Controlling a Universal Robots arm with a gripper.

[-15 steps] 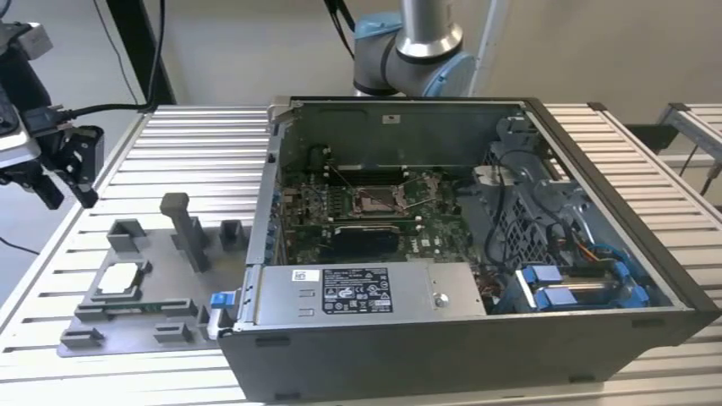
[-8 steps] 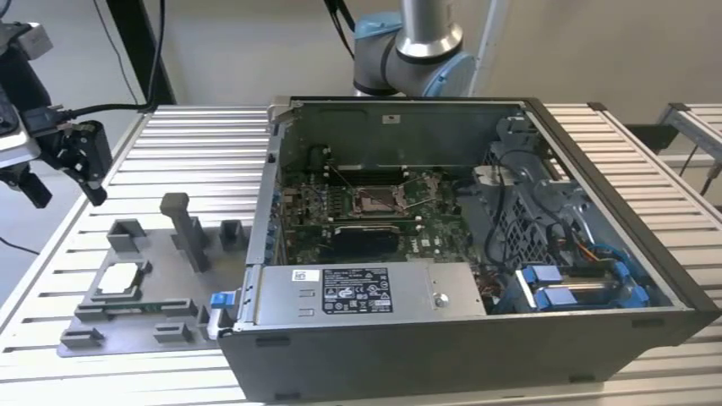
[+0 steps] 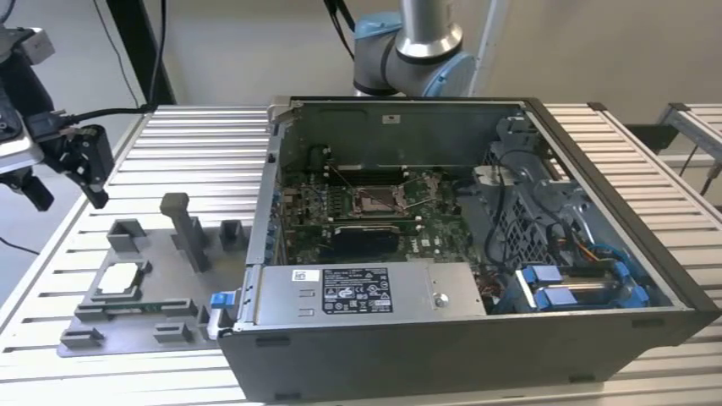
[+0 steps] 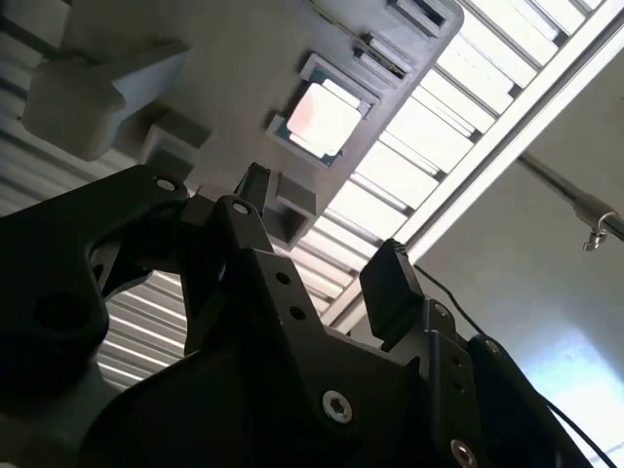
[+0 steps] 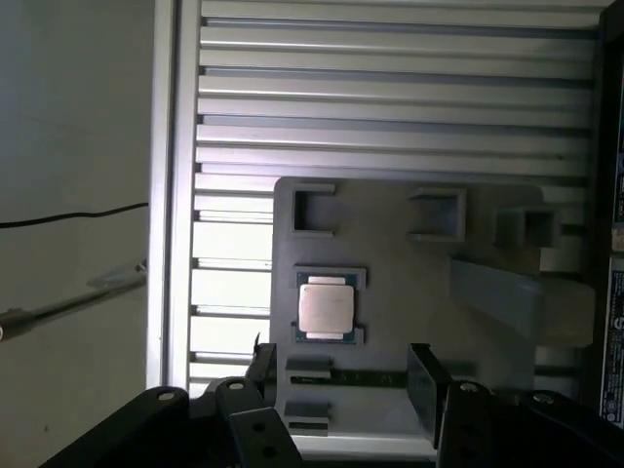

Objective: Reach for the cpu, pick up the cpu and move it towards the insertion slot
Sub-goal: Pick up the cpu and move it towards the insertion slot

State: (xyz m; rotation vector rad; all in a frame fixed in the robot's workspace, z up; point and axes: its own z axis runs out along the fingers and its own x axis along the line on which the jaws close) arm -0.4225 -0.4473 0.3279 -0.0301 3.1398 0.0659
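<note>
The cpu [image 3: 122,277] is a pale square chip lying flat in its holder on the grey fixture plate [image 3: 147,309], at the exterior view's left. It also shows in both wrist views [image 5: 325,308] [image 4: 324,119]. My gripper [image 3: 66,201] hangs above the table's edge at the exterior view's left, well above and to the side of the cpu. It is open, with nothing between its fingers [image 5: 426,380]; the gripper [image 5: 343,375] [image 4: 325,239] looks down at the plate. The insertion slot [image 3: 376,200], a silver-framed socket on the green board, lies inside the open computer case.
The open computer case [image 3: 451,338] fills the table's middle and the exterior view's right, its walls standing above the board. Grey blocks and a tall post [image 3: 181,228] rise from the fixture plate. The arm's base [image 3: 407,51] stands behind the case.
</note>
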